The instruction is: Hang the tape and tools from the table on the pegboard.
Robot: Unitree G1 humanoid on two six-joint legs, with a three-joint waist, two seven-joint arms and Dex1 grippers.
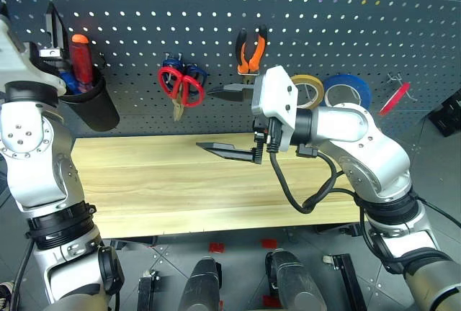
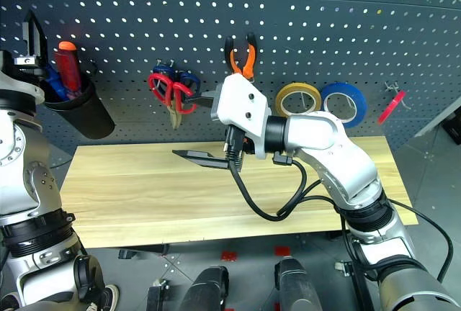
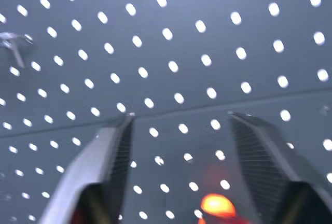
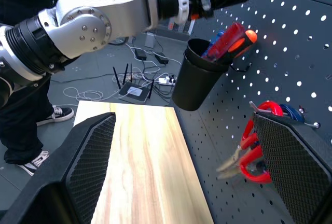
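The robot's right arm reaches across the middle of the scene, its right gripper (image 1: 229, 120) pointing sideways toward the robot's left, the two black fingers spread wide apart with nothing between them. Below it runs the table (image 1: 144, 188), a long pale wooden top with visible grain, its surface bare.

Behind the table stands the pegboard (image 1: 144, 16), a dark grey wall panel with a regular grid of small holes. Hanging on it, from the robot's left to right: a black cup (image 1: 92, 102) tilted outward, holding a red-handled screwdriver (image 1: 81, 57) with an orange tip; red-handled scissors (image 1: 180, 86) overlapping blue-handled scissors (image 1: 173, 64) behind them; orange-and-black pliers (image 1: 251, 50) hung higher up; a tan-yellow roll of tape (image 1: 310, 89) just beside a blue roll of tape (image 1: 349, 91); and a small red item (image 1: 395, 98) on a hook, too small to identify.

At the far left the left gripper (image 1: 50, 30) is raised just above the cup, against the pegboard. In the left wrist view its two fingers (image 3: 111, 167) stand well apart and hold nothing.

In the right wrist view, grey floor beyond the table end shows loose cables (image 4: 140, 81), and a person's shoe (image 4: 54, 114) and dark trouser leg
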